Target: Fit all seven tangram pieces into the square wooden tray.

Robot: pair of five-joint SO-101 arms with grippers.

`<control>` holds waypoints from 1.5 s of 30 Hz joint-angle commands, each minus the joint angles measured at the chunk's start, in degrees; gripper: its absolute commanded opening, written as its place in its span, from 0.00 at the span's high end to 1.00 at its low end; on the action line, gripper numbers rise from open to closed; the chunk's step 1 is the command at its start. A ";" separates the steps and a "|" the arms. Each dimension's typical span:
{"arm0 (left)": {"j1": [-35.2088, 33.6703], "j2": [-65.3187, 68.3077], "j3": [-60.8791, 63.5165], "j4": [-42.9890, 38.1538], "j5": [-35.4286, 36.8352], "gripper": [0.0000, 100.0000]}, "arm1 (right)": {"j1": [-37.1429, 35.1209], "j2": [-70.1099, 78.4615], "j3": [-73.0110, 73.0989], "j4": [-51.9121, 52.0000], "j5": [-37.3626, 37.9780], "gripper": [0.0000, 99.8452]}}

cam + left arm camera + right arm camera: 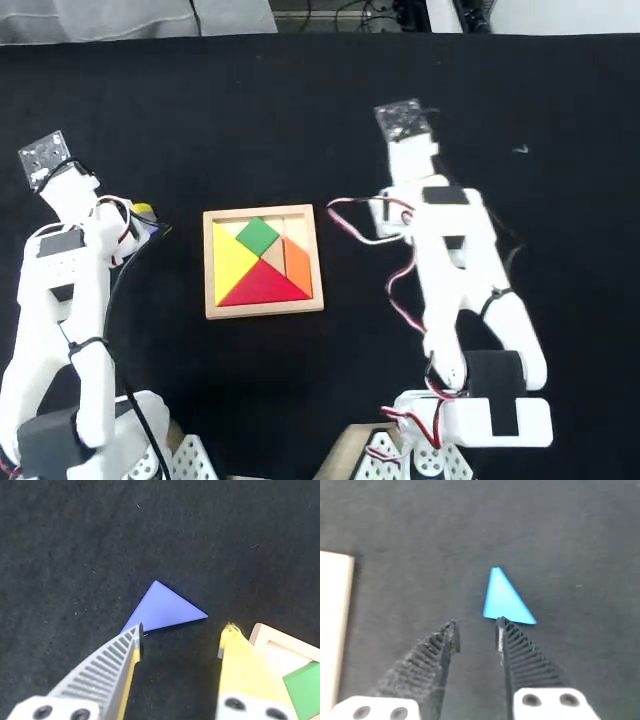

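Note:
The square wooden tray (262,304) lies in the middle of the table. It holds a yellow triangle (232,262), a green square (258,236), an orange piece (296,264) and a red triangle (264,288); bare wood shows at its centre. A violet-blue triangle (162,609) lies flat on the cloth beside the tray's corner (270,637). My left gripper (182,631) hangs open just short of it, one fingertip (134,632) at its edge. A light blue triangle (504,600) lies on the cloth. My right gripper (476,627) is open in front of it, one fingertip (502,626) above its near edge.
Black cloth covers the table. The left arm (60,300) stands left of the tray, the right arm (450,270) to its right. The tray's edge (335,625) shows pale beside the right gripper.

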 commanded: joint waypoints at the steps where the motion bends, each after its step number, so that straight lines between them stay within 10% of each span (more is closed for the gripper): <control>1: -0.22 -0.26 0.75 -3.69 -0.53 0.74 | 1.58 2.68 -5.32 -1.76 5.63 0.87; 20: -0.04 -0.18 1.19 -4.84 -0.53 0.74 | 2.90 21.14 -26.42 12.40 30.15 0.87; 45: -0.13 -0.18 1.27 -4.66 -0.53 0.74 | 2.73 29.05 -29.67 17.41 37.36 0.80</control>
